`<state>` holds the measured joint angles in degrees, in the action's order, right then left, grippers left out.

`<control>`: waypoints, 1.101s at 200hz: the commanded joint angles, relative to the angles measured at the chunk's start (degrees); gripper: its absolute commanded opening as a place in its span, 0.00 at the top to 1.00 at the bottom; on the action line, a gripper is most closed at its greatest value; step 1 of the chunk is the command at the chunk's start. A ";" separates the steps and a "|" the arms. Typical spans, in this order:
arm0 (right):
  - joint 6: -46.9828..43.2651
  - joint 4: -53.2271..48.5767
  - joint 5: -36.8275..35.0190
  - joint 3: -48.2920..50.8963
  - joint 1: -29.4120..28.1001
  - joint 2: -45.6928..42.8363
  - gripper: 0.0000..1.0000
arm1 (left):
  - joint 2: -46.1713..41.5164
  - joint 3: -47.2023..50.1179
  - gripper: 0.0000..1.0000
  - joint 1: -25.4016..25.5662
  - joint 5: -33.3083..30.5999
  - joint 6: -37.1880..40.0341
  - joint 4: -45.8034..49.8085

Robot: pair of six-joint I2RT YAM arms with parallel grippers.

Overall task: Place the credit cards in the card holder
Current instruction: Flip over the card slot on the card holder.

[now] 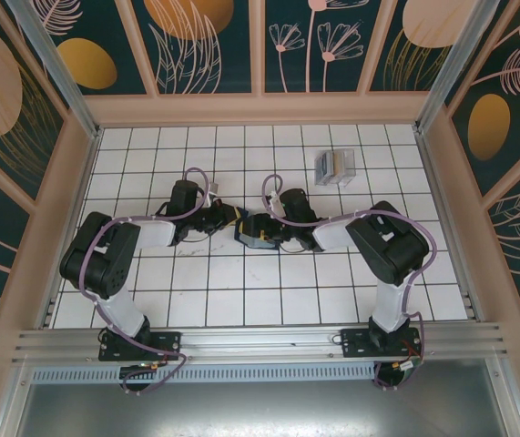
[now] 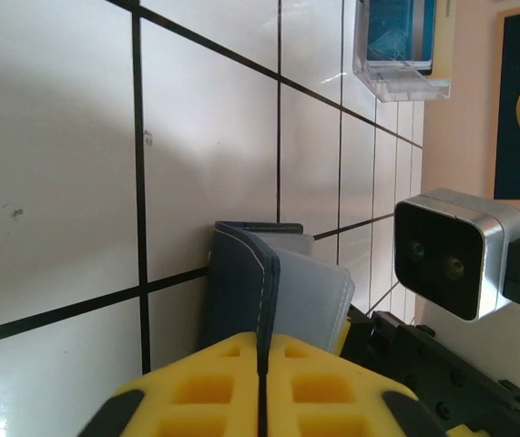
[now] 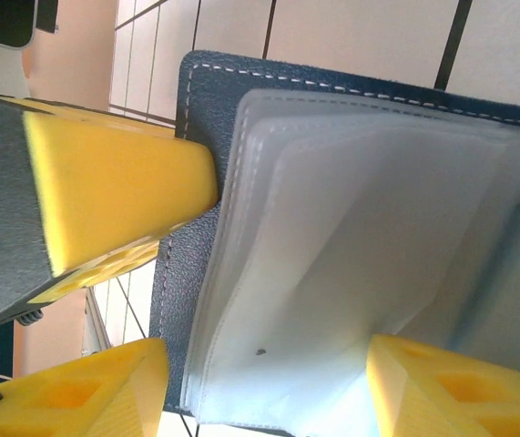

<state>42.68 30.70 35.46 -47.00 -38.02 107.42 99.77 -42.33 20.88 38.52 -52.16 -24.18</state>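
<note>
The card holder (image 1: 253, 230) lies mid-table on the white tiled table (image 1: 241, 300), its navy cover stood up on edge. The left gripper (image 2: 261, 350) is clamped tight on that cover's stitched rim, apparently to hold the wallet spread. That exposes the clear sleeves (image 3: 360, 255), which the right gripper (image 3: 260, 391) straddles with jaws apart, gripping nothing. The credit cards (image 2: 401, 32) wait in a clear plastic rack (image 1: 335, 167) at the far right.

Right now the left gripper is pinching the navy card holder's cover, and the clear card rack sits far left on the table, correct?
No: the clear card rack sits far right, per the top external view. The left gripper is pinching the navy card holder by its cover.
</note>
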 commanded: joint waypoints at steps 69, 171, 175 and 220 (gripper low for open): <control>-2.77 -1.38 -1.94 -1.42 0.23 2.23 0.45 | 1.00 -2.01 0.99 -0.40 0.59 1.53 1.60; -5.35 -6.49 -8.38 -0.65 0.23 -0.64 0.42 | 0.96 -1.44 1.00 -0.41 0.33 1.67 1.76; -5.48 -6.71 -8.74 -0.48 0.22 -0.82 0.42 | 0.99 -1.44 1.00 -0.41 0.35 1.71 1.69; -5.42 -6.14 -8.44 0.22 0.16 -0.03 0.45 | 1.08 -1.18 0.92 -0.39 0.68 2.35 1.76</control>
<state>38.81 26.92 29.78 -48.25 -38.02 107.39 100.27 -42.98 20.62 38.33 -51.40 -23.14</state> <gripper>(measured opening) 0.570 0.064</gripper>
